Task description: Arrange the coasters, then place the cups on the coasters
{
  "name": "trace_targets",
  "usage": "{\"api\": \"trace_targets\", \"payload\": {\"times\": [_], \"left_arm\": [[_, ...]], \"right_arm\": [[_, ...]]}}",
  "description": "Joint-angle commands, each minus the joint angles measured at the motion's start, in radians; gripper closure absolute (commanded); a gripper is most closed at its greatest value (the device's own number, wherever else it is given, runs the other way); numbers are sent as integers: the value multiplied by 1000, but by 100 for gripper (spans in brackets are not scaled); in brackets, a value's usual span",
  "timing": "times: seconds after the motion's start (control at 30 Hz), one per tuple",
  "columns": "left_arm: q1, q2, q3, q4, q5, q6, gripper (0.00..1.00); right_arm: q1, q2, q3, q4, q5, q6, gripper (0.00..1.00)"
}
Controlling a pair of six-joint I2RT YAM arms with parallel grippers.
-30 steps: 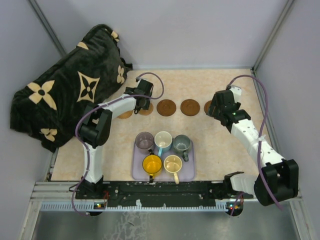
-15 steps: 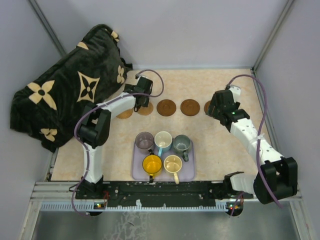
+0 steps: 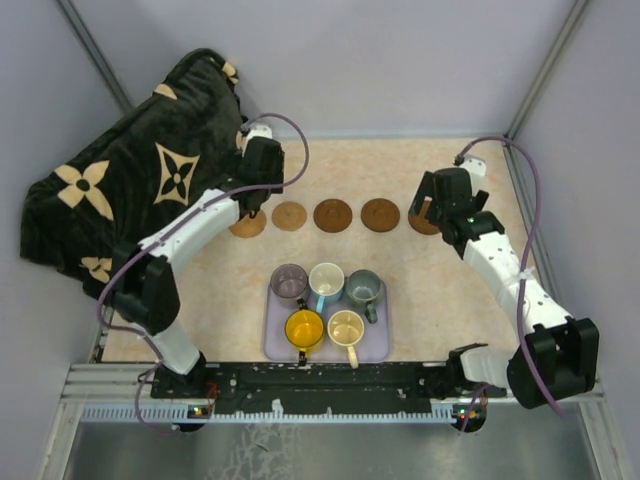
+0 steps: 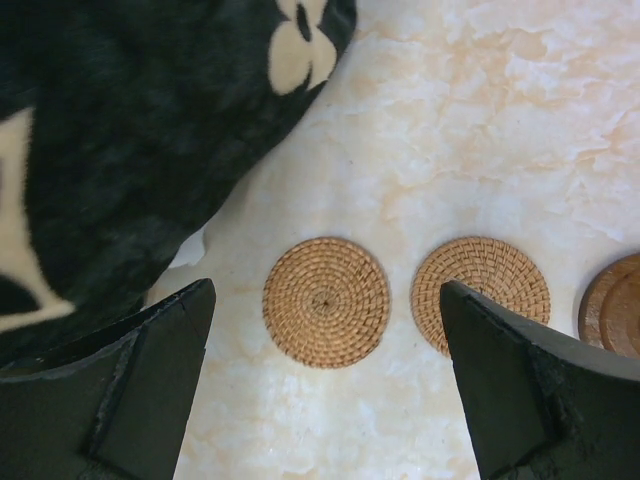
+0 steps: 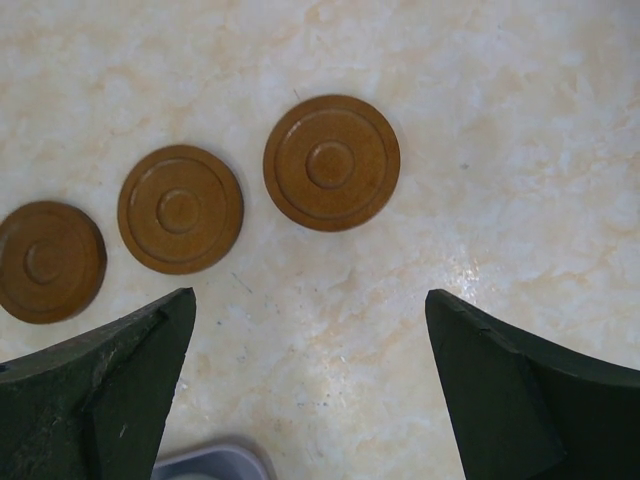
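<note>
Five coasters lie in a row across the table: two light tan woven ones (image 3: 248,226) (image 3: 289,215) on the left and three dark brown ones (image 3: 332,214) (image 3: 380,214) (image 3: 421,219) on the right. My left gripper (image 3: 253,204) hovers open over the tan pair (image 4: 326,301) (image 4: 482,290), holding nothing. Above the table, just short of the rightmost dark coaster (image 5: 331,162), my right gripper (image 5: 310,294) is also open and empty. Purple (image 3: 289,283), white (image 3: 326,281), grey-green (image 3: 362,288), yellow (image 3: 304,328) and cream (image 3: 346,328) cups stand on the lavender tray (image 3: 376,350).
A dark blanket with cream flowers (image 3: 130,190) is heaped at the back left, its edge close to the leftmost tan coaster (image 4: 120,150). The tray's corner (image 5: 210,466) shows near the right gripper. Walls close the table at the back and on both sides.
My right gripper's jaws have spread wider and it has drawn back from the rightmost dark coaster, which lies flat. The left arm swung left and back, uncovering the second tan coaster.
</note>
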Motion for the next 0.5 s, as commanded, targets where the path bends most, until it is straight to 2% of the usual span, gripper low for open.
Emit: {"api": "trace_targets", "payload": {"times": [0.0,0.23,0.33,0.47], "left_arm": [[-4,-146,-102,-14,-24,-83,1],[-2,-368,-246,-89,33,-152,1],[-2,-440,-288,-140,82,-186,1],[-3,-520,-355,-182,131,-239,1]], "right_arm": [[0,-35,100,22,19,-13,1],[0,-72,64,32,-62,-91,1],[0,-91,70,-29,-96,-67,1],[0,-189,3,-28,-100,-38,1]]}}
